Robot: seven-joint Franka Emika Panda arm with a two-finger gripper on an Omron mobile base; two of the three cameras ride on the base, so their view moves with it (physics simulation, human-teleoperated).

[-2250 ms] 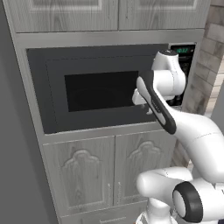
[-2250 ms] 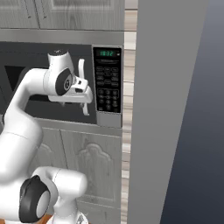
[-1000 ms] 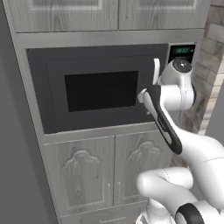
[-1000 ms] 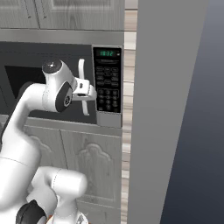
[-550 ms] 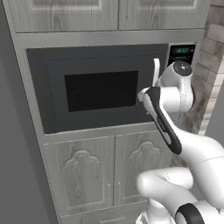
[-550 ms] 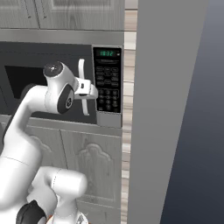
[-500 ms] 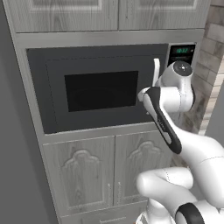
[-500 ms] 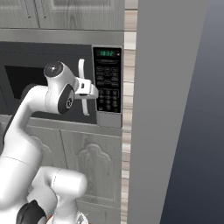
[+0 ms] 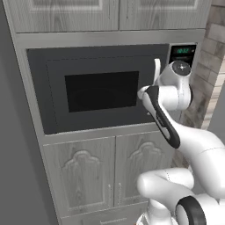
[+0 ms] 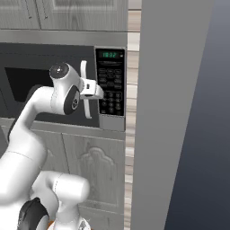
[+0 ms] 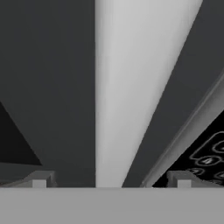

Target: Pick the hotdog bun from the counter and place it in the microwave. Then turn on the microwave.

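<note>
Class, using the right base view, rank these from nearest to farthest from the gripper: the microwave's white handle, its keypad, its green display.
1. White handle, right beside the gripper.
2. Keypad, just right of it.
3. Green display, above the keypad.

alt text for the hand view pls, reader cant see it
Close-up of the microwave's white handle running up the frame between the open gripper's two fingertips, against the dark microwave door. A corner of the black keypad shows at lower right.

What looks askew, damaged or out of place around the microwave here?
Nothing stands out. The microwave door is shut and square, its handle is straight between the open claw tips, and the keypad is intact.
</note>
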